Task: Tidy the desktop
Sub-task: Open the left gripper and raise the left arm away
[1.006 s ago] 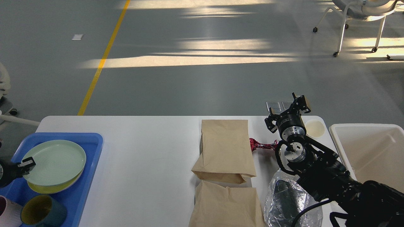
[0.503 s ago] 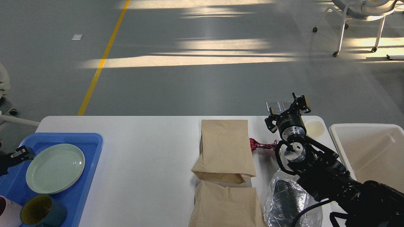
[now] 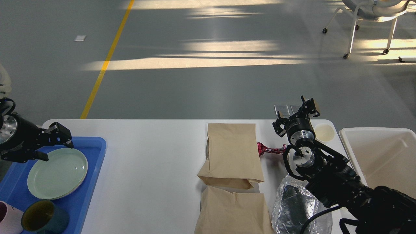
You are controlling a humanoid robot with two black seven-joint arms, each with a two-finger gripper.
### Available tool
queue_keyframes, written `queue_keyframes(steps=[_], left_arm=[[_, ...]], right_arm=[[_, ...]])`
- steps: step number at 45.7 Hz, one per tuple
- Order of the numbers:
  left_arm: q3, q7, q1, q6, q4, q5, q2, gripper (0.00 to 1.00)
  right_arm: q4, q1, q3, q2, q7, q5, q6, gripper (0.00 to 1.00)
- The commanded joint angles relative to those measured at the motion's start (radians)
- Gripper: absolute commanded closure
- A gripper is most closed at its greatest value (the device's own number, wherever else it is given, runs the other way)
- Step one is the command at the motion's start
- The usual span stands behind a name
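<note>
The white desktop [image 3: 146,169] carries two brown paper bags, one further back [image 3: 232,152] and one at the front edge [image 3: 232,211]. A crumpled red wrapper [image 3: 268,149] lies right of the far bag. A clear plastic bag [image 3: 292,201] lies partly under my right arm. My left gripper [image 3: 52,143] is open and empty, hovering over the far edge of the blue tray [image 3: 94,156], well above a pale green plate [image 3: 57,173]. My right gripper [image 3: 297,113] is raised at the desktop's far right, its prongs apart, holding nothing.
The tray also holds a teal mug [image 3: 44,217] and a pale pink-white mug [image 3: 8,221]. A small white round lid [image 3: 324,132] lies near the far right corner. An off-white bin [image 3: 380,156] stands right of the desktop. A chair [image 3: 370,19] is far behind.
My left gripper let go of the green plate, which now lies flat in the tray. The gripper rose and moved right to the tray's far edge. The right arm has not moved.
</note>
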Motion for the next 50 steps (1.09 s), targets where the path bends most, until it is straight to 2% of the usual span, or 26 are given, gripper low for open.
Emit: queue_keyframes(steps=[1,8,17,26,38,47,50], left_arm=[[0.009,-0.003,-0.087,-0.071,-0.027,-0.002,-0.105,0.23],[0.01,-0.009,-0.214,-0.174,-0.05,-0.009,-0.198,0.23],[0.006,-0.015,-0.407,-0.37,-0.062,-0.009,-0.296,0.23],[0.007,-0.017,-0.668,-0.37,-0.081,-0.009,-0.309,0.23],[-0.008,-0.02,-0.957,-0.37,-0.079,-0.01,-0.3,0.22],[-0.083,-0.032,-1.081,-0.37,-0.076,-0.01,-0.292,0.21],[-0.109,-0.032,-1.083,-0.37,-0.071,-0.012,-0.29,0.21]], right_arm=[[0.0,0.0,0.0,0.0,0.0,0.001,0.0,0.0],[-0.001,0.0,0.0,0.0,0.0,-0.001,0.0,0.0],[-0.001,0.0,0.0,0.0,0.0,-0.001,0.0,0.0],[0.0,0.002,0.0,0.0,0.0,0.001,0.0,0.0],[0.0,0.0,0.0,0.0,0.0,0.001,0.0,0.0],[0.0,0.0,0.0,0.0,0.0,0.001,0.0,0.0],[0.0,0.0,0.0,0.0,0.0,-0.001,0.0,0.0]])
